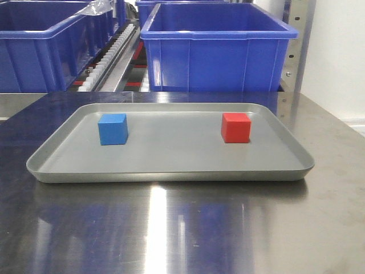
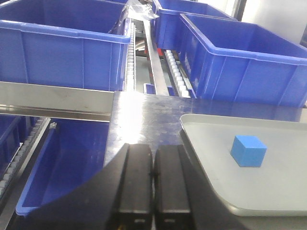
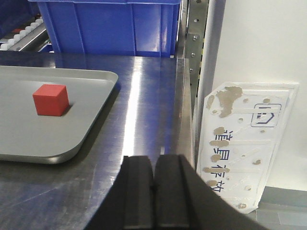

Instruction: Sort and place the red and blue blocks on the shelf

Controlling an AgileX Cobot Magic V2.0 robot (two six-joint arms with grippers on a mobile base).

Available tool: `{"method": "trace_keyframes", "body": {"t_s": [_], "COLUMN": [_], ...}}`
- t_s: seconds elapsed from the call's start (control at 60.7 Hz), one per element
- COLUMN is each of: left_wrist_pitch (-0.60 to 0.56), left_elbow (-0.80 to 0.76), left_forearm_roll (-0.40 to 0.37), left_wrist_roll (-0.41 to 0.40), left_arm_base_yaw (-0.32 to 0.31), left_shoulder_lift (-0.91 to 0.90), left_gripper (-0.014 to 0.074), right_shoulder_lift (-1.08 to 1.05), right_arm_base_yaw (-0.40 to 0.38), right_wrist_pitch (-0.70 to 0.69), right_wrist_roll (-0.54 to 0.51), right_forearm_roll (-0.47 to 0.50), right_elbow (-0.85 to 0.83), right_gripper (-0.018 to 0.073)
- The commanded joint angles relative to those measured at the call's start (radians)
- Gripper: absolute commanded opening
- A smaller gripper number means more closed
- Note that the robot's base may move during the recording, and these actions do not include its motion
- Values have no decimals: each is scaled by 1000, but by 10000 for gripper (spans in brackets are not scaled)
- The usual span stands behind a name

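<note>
Brushed steel forms the shiny tabletop (image 1: 182, 234), on which a flat grey rimmed tray (image 1: 171, 176) is laid. Two small matte cubes of equal size are seen resting on the tray floor, well apart from each other. The plain blue cube (image 1: 113, 129) is placed toward the tray's left side, and the plain red cube (image 1: 236, 127) toward its right side. Both are set in the tray's rear half, clear of the rim, and neither is touched by a gripper.

Behind the table a steel shelf rack (image 1: 293, 54) is seen, with a perforated upright post at the right. A large blue plastic bin (image 1: 217, 51) is stood on it directly behind the tray. A second blue bin (image 1: 40, 51) is stood to the left, with a white roller track (image 1: 111, 63) running between them.

The left gripper (image 2: 153, 163) is shown by its wrist camera low over the tabletop, just beside the tray's left rim. Its two black fingers are pressed together with no gap, and nothing is held between them. The blue cube is seen ahead and to its right.

The right gripper (image 3: 153, 165) is closed up tight in the same way and is empty. It is held above bare tabletop to the right of the tray, near the table's right edge, with the red cube ahead and to its left. A white panel with worn lettering (image 3: 244, 139) is seen beyond that edge.
</note>
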Motion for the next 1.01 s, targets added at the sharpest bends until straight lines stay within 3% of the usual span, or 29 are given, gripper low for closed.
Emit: {"method": "trace_keyframes", "body": {"t_s": [0.0, 0.989], "left_wrist_pitch": [-85, -85], "left_elbow": [34, 34], "left_forearm_roll": [-7, -7], "left_wrist_roll": [-9, -9], "left_arm_base_yaw": [-6, -6], "left_shoulder_lift": [-20, -20], "left_gripper": [140, 140], "right_shoulder_lift": [-15, -15], "right_arm_base_yaw": [-6, -6], "right_wrist_pitch": [-89, -89], "right_wrist_roll": [-11, -11], "right_forearm_roll": [-8, -8], "right_elbow": [-1, -1], "right_gripper": [70, 70]}}
